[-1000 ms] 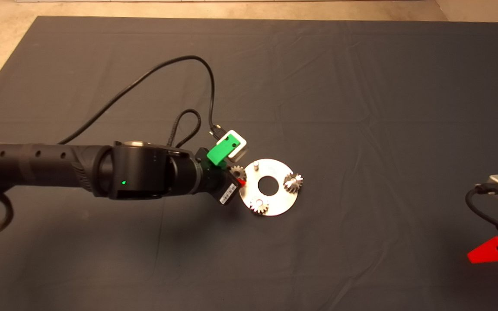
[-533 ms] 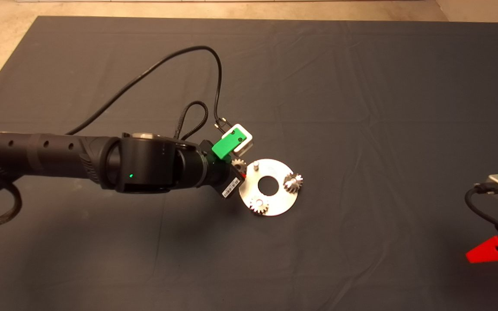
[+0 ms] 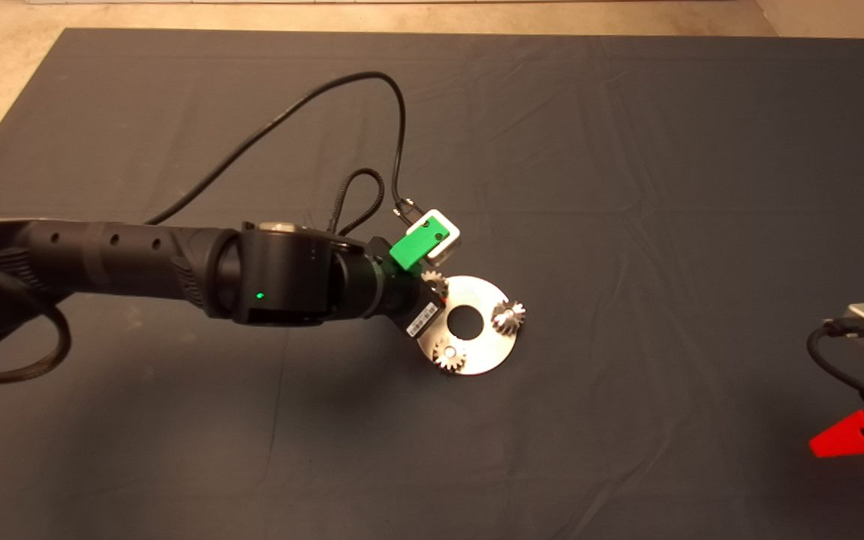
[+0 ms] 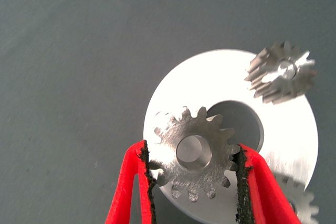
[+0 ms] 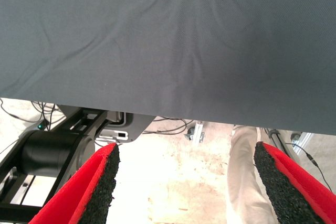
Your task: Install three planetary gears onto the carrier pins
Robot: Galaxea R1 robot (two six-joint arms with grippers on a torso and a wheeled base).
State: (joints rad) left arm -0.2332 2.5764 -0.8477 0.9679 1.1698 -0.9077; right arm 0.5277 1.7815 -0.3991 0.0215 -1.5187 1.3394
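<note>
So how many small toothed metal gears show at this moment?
3. One silvery gear is gripped in the left pincer above the shiny round disc; two are seated on it, one toward the right arm's side, one on its near edge.

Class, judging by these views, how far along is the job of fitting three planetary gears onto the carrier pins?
Done: two gears sit on pins of the disc. In hand: the left gripper holds the third gear above the disc. Left: lowering it onto the last pin, hidden beneath it. The right gripper waits open at the mat's edge.
</note>
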